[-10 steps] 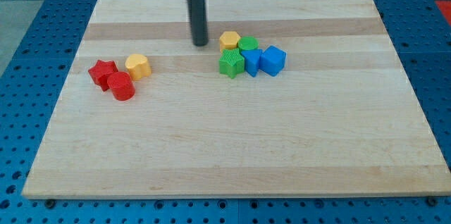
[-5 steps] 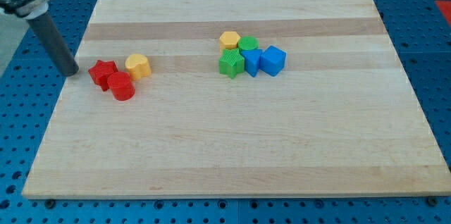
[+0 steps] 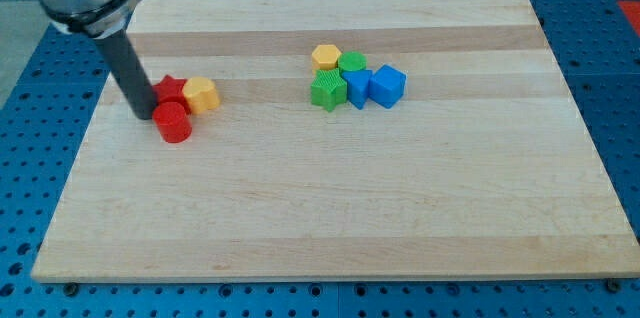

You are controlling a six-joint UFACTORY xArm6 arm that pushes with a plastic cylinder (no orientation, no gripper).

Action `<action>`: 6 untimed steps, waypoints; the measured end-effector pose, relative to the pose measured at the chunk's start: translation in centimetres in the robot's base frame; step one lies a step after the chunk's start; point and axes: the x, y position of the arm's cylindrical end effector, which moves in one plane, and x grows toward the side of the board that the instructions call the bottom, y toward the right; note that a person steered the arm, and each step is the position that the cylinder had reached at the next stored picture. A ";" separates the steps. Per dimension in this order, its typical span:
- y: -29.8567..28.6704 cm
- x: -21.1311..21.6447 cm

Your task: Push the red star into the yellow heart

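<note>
The red star (image 3: pixel 172 89) lies at the view's left on the wooden board, touching the yellow heart (image 3: pixel 201 94) on its right. My tip (image 3: pixel 141 114) stands against the star's left side, partly hiding it. A red cylinder (image 3: pixel 174 123) sits just below the star, to the right of my tip and close to it.
A cluster near the middle top holds a yellow hexagon (image 3: pixel 325 57), a green cylinder (image 3: pixel 351 63), a green star (image 3: pixel 327 89), a blue triangular block (image 3: pixel 357 88) and a blue cube (image 3: pixel 387 86). The board's left edge (image 3: pixel 95 118) runs close to my tip.
My tip swung from the board's middle top to the left edge, then moved right into the red star. The star slid right against the yellow heart, which shifted slightly right.
</note>
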 end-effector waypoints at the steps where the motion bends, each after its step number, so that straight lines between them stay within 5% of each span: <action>1: 2.6 -0.8; 4: 8.8 -1.4; 6: 3.2 -1.6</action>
